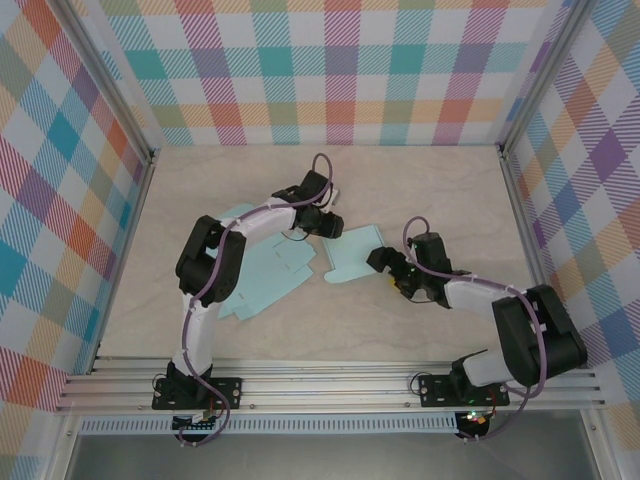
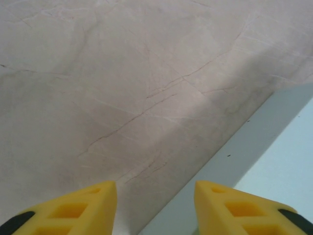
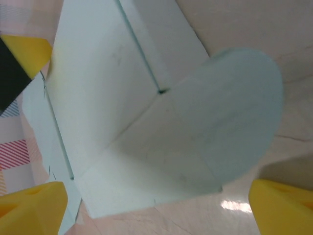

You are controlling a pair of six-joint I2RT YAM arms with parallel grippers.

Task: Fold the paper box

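Top view: a flat, pale blue paper box (image 1: 285,270) lies unfolded in the middle of a light table (image 1: 420,180). The left gripper (image 1: 325,222) sits low at the box's far edge. The right gripper (image 1: 380,262) sits at the box's right edge, beside a flap. Bare table surrounds the box on its far, right and near sides. Checked walls (image 1: 340,70) stand well apart from the box, and a metal rail (image 1: 330,385) runs along the near side.

Left wrist view: the left gripper (image 2: 155,208) has its two yellow fingertips (image 2: 83,205) standing apart, clamped on nothing. The straight edge of the box (image 2: 288,166) runs diagonally across the lower right and passes just inside the right fingertip. Beyond that edge lies bare table (image 2: 122,73).

Right wrist view: the right gripper (image 3: 157,188) is spread wide, one yellow fingertip (image 3: 34,205) on each side of the box (image 3: 122,98), gripping nothing. A rounded flap (image 3: 234,107) juts out to the right, its curved edge over bare table (image 3: 244,29). Fold lines meet at a small notch near the box's middle. A yellow-and-black finger (image 3: 22,56) shows at the box's upper left edge.
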